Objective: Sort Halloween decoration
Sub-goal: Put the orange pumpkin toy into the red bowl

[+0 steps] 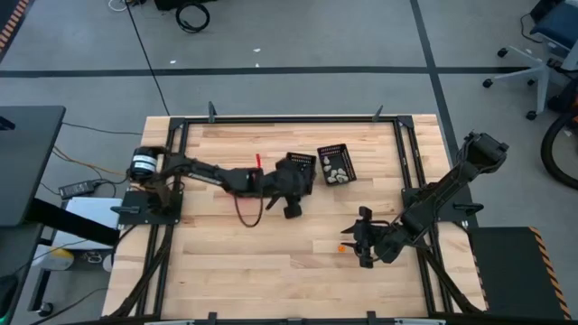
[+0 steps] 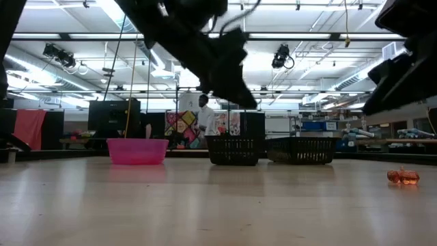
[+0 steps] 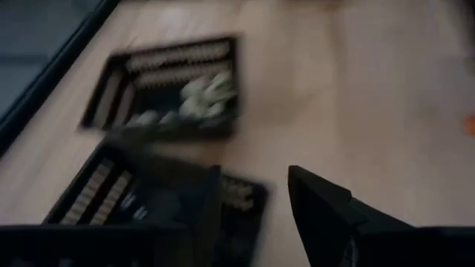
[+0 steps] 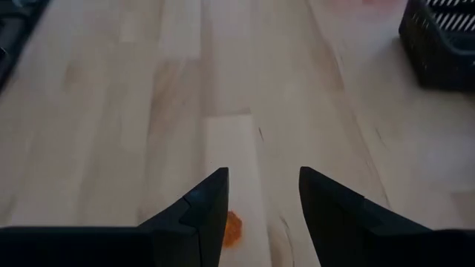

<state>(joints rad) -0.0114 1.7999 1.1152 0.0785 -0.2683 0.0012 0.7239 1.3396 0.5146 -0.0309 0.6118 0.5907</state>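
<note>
Table (image 1: 271,271) of pale wooden planks, framed by black metal rails, fills the middle of the high view. No brand, label or readable writing shows on anything.

The left arm reaches across from the table's left edge toward the centre, and its left gripper (image 1: 291,209) hangs just beside the near end of a black slotted rectangular plastic basket (image 1: 301,168). In the left wrist view its two dark fingers (image 3: 326,215) stand apart with nothing between them, over that basket's corner.

The right arm comes in from the right edge, bent down toward the front of the table. Its right gripper (image 1: 358,242) hovers low with the jaws spread, empty; in the right wrist view bare wood shows in the gap.

A round pink plastic bowl (image 2: 136,151) shows only in the low view, standing on the table left of the two baskets.

A second black slotted rectangular basket (image 1: 335,164) sits just to the right of the first, slightly turned. It holds a cluster of pale white-grey trinkets (image 1: 336,174), also seen blurred in the left wrist view (image 3: 200,96).

One tiny orange trinket (image 1: 341,247) lies on the bare wood just beside the right gripper's fingertips, close to the left-hand finger in the right wrist view (image 4: 231,228). The low view shows it alone on the table at the right (image 2: 403,176).
</note>
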